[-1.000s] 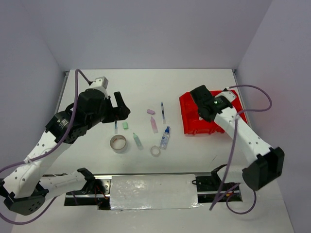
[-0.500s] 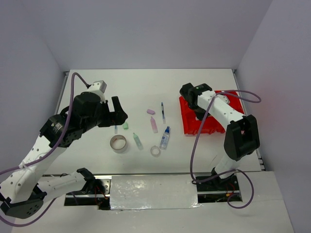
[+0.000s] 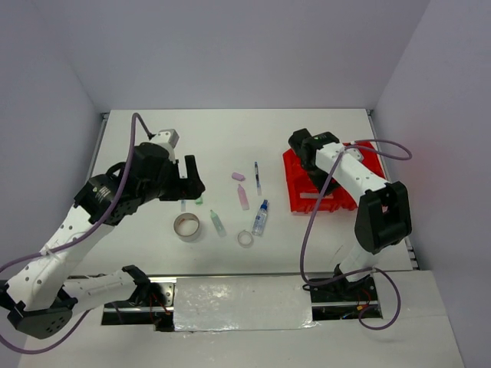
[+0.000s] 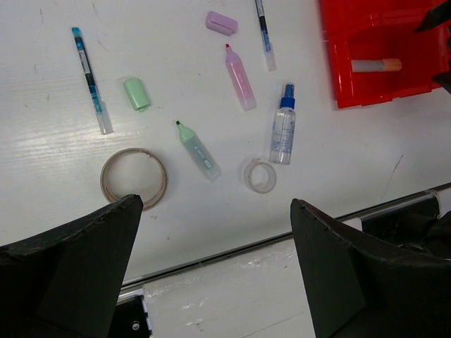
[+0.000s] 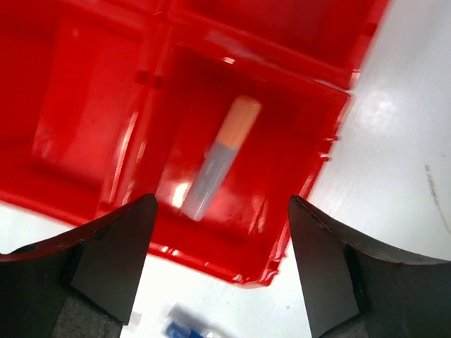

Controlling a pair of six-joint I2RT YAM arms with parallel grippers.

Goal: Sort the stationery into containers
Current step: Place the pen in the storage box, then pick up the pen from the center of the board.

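tray (image 5: 303,211) near-L cmpt: marker (image 5: 220,156) on floor | walls hem sides | open above

Red four-compartment tray (image 4: 330,65) is sitting on the right, with an orange-capped marker (image 5: 220,156) lying flat in its near-left compartment. The rest is lying loose on the table left of the tray: teal pen (image 4: 90,79), dark pen (image 4: 264,28), pink marker cap, pink marker (image 4: 240,77), green marker cap, green marker (image 4: 198,150). Blue-capped bottle (image 4: 283,128) is lying on its side, clear tape ring (image 4: 259,175) is near its base, and beige tape roll (image 4: 134,179) is lying flat.
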